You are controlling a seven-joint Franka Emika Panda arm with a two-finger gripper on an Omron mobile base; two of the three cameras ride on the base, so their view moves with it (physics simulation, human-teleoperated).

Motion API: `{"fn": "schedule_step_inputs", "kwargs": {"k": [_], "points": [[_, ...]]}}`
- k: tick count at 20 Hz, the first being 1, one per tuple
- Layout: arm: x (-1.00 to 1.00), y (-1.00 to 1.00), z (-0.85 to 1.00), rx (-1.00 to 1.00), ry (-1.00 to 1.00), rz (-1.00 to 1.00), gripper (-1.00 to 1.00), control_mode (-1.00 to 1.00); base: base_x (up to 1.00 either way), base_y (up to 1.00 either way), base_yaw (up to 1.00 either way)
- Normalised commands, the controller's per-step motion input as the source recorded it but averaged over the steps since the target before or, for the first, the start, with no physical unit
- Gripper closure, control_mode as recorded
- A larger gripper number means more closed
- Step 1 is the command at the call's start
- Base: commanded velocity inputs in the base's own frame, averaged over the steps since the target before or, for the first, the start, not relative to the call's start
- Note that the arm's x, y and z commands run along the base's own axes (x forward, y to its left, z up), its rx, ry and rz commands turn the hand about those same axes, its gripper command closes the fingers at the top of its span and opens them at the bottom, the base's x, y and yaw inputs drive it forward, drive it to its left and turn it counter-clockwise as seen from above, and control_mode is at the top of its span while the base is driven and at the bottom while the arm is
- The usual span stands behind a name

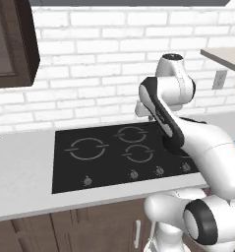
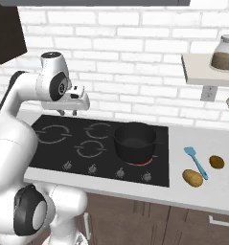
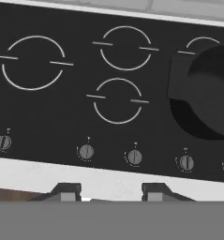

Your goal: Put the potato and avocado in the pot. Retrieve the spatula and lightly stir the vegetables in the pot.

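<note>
My two-finger gripper (image 2: 68,113) hangs part-open and empty; the squat round black pot (image 2: 134,141) sits glossy on the cooktop (image 2: 49,153).

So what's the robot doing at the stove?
It's getting ready to cook. Its hand hangs over the stovetop with nothing between its fingers. The black pot sits on a burner with nothing showing inside. The potato, a smaller brown vegetable and the blue spatula lie on the counter to the right, untouched.
</note>
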Motion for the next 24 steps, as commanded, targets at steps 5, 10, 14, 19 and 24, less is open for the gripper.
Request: {"fn": "schedule_step_inputs", "kwargs": {"k": [5,10,14,19,24], "points": [[-0.68,0.03,0.00,0.01,-0.09,0.00,-1.00,-1.00,0.00,0.00,0.00],[-0.99,0.27,-0.09,0.01,-0.13,-0.01,-1.00,-1.00,0.00,0.00,0.00],[-0.70,0.17,-0.06,0.01,-0.09,-0.01,-1.00,-1.00,0.00,0.00,0.00],[-0.27,-0.11,-0.01,0.00,0.00,0.00,-1.00,-1.00,0.00,0.00,0.00],[-0.04,-0.12,0.00,0.01,0.00,0.00,-1.00,-1.00,0.00,0.00,0.00]]}}
